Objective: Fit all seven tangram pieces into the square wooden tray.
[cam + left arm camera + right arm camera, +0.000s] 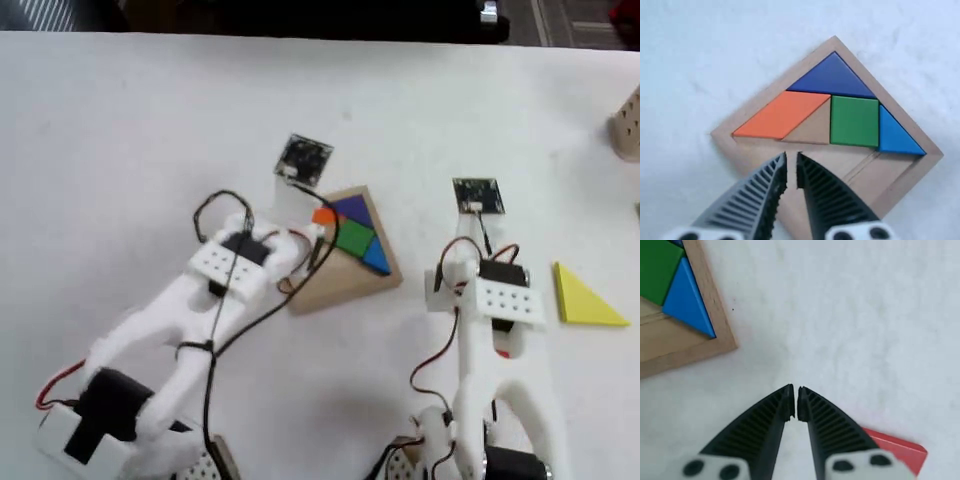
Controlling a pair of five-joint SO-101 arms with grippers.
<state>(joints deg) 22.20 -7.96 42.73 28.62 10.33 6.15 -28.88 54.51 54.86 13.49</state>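
Left gripper [791, 162]: fingers closed to a thin slit, gripping nothing. Tips hover over the bare wood of the square wooden tray [890, 182], just short of the orange parallelogram [782, 114]. Also set in the tray are a dark blue triangle [832, 77], a green square [854, 121] and a light blue triangle [895, 135], all edge to edge. There is a tan triangle patch [812, 130] between orange and green; can't tell if it is a piece or tray floor.

Right gripper [795, 399]: fingers likewise almost together, nothing between them, over the white table [865, 315]. A red piece [897, 450] lies flat just beside one finger.

In the high view the tray sits mid-table, with the coloured pieces in its 1 o'clock half and bare wood toward 7. The left arm [230, 262] comes in from the tray's 8 o'clock. The right arm [497, 295] stands at its 3 o'clock. A yellow triangle [585, 298] lies further out at 3 o'clock, well apart from the tray.
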